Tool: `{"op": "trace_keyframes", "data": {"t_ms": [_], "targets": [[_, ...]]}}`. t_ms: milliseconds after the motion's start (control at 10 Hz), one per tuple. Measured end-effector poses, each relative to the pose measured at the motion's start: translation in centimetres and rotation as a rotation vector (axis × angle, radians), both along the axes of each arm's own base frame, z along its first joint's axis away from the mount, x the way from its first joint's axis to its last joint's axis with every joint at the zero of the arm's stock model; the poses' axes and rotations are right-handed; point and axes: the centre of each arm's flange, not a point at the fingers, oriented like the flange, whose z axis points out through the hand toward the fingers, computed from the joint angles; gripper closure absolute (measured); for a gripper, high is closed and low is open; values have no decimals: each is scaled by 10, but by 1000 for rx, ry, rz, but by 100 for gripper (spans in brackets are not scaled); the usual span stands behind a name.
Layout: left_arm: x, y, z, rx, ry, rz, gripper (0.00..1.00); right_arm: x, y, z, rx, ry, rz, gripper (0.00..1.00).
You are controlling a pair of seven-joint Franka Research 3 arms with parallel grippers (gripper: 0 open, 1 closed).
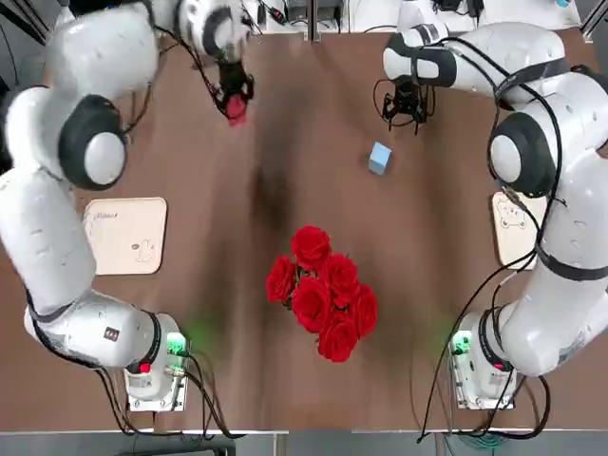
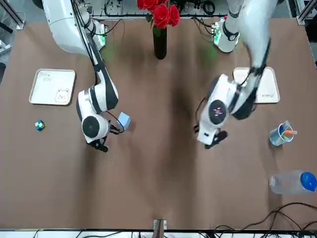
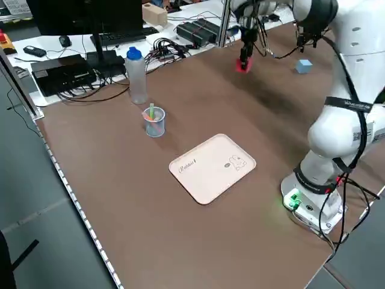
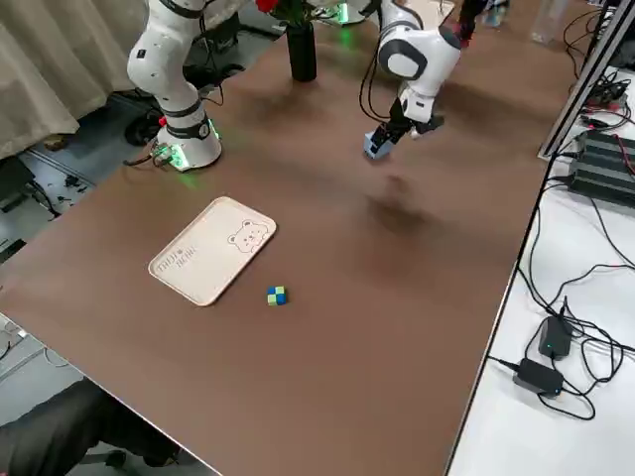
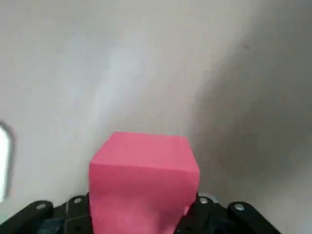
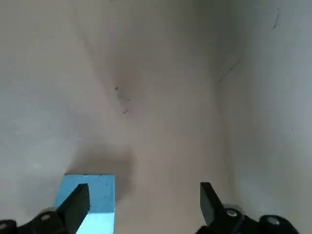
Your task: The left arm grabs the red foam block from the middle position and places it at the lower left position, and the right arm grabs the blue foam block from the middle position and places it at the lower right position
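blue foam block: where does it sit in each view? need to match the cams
Top: blue foam block on the table, near the right hand.
Front: beside the right hand.
Left side: far upper right.
Right side: under the right arm's wrist.
Left wrist: not in it.
Right wrist: at one open finger, not between them.
Shared landmark: vase of red roses in the top, front and right side views.

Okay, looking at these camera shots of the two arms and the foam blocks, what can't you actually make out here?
- Left gripper fingers: hidden behind the red foam block in the left wrist view, and blurred from the top.
- Writing on the left tray: too small to read from the left side.
- Contents of the cup: out of sight in the top view.
- Blue foam block: cut off by the right wrist view's edge, beside one finger.
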Motion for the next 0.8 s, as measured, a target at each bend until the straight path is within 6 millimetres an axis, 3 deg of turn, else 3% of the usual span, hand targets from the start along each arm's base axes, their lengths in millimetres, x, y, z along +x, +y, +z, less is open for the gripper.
{"op": "trace_keyframes", "data": {"t_ms": [100,400,600,800], "targets": [[-7,42,14,10,11,21,37,-5,-3,-14,4,-16,-1,0],[-48,169,11,45,87,32,37,-14,3,-23,-37,-39,-134,0],[-75,252,-1,72,142,-10,37,-12,11,-11,-46,-75,-216,0],[-95,312,-30,84,169,-57,37,-9,23,-2,-38,-109,-247,0]]}}
